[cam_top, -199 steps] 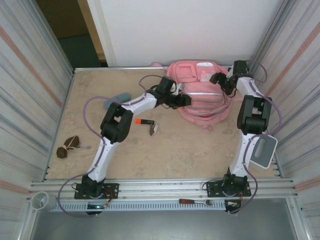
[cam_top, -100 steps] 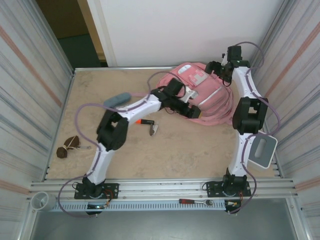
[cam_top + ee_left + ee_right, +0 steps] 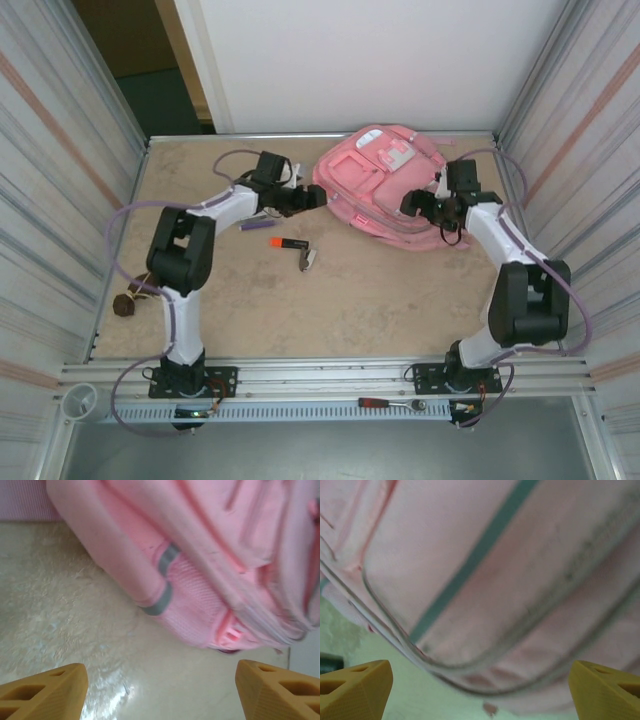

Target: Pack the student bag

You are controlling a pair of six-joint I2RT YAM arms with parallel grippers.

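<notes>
1. the student bag [image 3: 385, 185] lies flat at the far right-of-middle part of the worktop [image 3: 400, 300], pockets facing up.
2. the left tool [image 3: 316, 197] sits just beside the bag's left edge. its jaws are spread wide, with nothing between them but bare worktop.
3. the right tool [image 3: 408, 204] is at the bag's near right edge, its jaws wide too and gripping nothing.
4. an orange marker [image 3: 287, 243] lies on the worktop near the bag, apart from both tools.
</notes>
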